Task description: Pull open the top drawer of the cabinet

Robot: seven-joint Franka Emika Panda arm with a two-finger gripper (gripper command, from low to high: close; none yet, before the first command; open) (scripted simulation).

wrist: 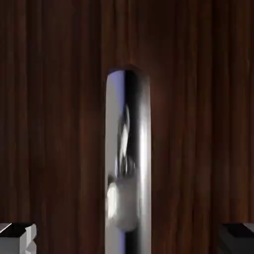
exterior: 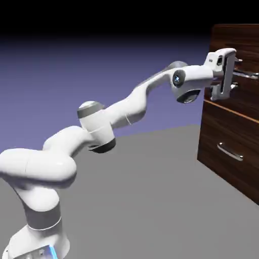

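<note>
The dark wood-grain cabinet (exterior: 210,144) stands at the right edge of the exterior view. Its top drawer (exterior: 244,41) carries a slim silver bar handle (exterior: 249,74). My gripper (exterior: 236,74) is open at that handle, one finger above the bar and one below it, with the bar between them. In the hand view the top drawer's wood (wrist: 54,124) fills the picture and the handle (wrist: 128,163) runs upright down the middle. The grey fingertips (wrist: 17,237) sit far apart at the bottom corners, clear of the bar.
Below a thin orange-brown seam (exterior: 230,109) is the second drawer front with its own silver handle (exterior: 230,152). The arm stretches from the lower left across the grey table (exterior: 141,202) toward the cabinet.
</note>
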